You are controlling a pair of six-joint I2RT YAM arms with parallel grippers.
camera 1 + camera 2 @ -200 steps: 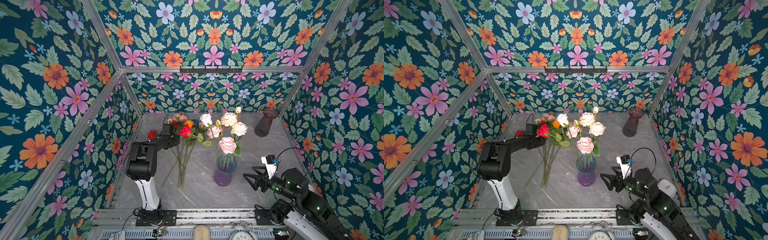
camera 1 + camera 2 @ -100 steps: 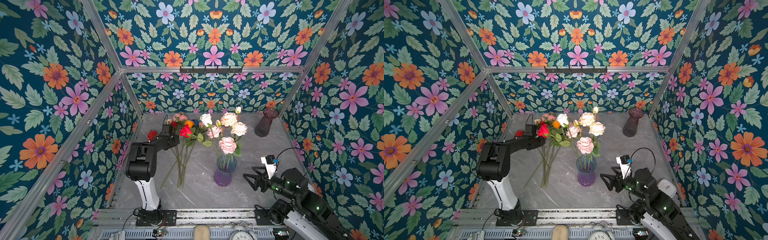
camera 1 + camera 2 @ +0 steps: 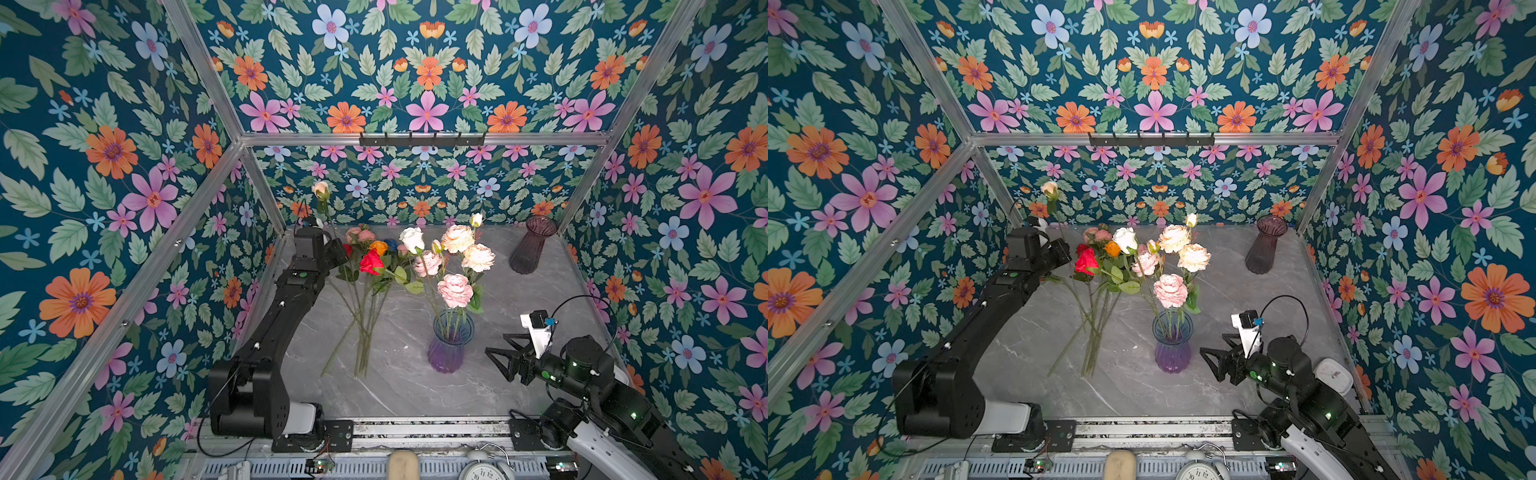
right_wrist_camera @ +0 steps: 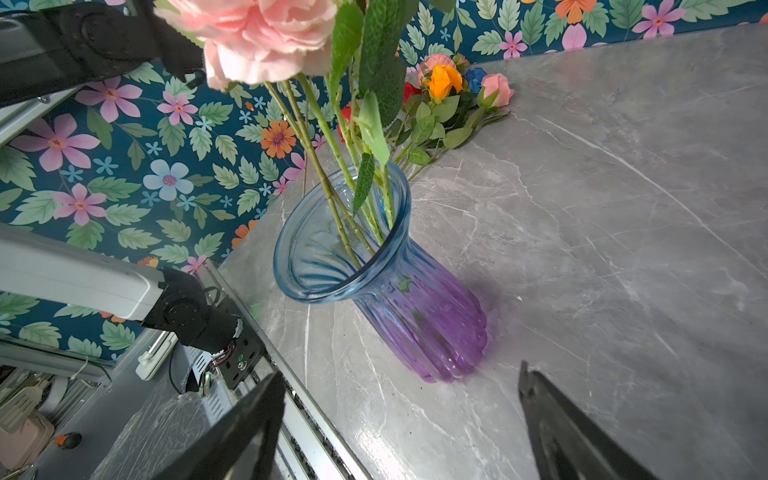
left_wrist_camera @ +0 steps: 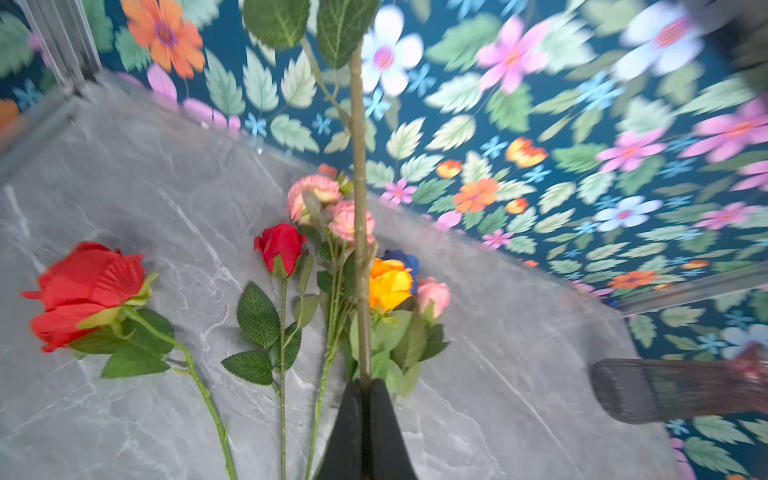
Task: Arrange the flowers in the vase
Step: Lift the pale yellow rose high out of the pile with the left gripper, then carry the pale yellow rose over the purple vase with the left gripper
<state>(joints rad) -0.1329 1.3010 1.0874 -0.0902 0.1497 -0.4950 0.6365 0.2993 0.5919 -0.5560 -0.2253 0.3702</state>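
The blue-and-purple glass vase (image 3: 451, 345) (image 3: 1172, 345) (image 4: 395, 291) stands mid-table with several pink, peach and white flowers (image 3: 455, 289) in it. More flowers (image 3: 365, 291) (image 5: 282, 249) lie on the table left of it, among them a red rose (image 3: 1086, 262). My left gripper (image 3: 334, 253) (image 3: 1064, 249) (image 5: 365, 384) is shut on the stem (image 5: 359, 208) of one flower, held upright above that pile. Its peach bud (image 3: 321, 189) (image 3: 1050, 188) shows against the back wall. Right of the vase, my right gripper (image 3: 498, 361) (image 3: 1212, 361) (image 4: 401, 374) hangs open and holds nothing.
A dark purple vase (image 3: 532, 245) (image 3: 1264, 245) (image 5: 665, 390) stands at the back right corner. Printed floral walls close the table on three sides. A round clock (image 3: 484, 469) sits at the front rail, and a white clock (image 3: 1333, 376) lies behind my right arm.
The left gripper has closed on a flower stem and the left arm has folded back and risen, standing that flower upright. The right arm has not moved.
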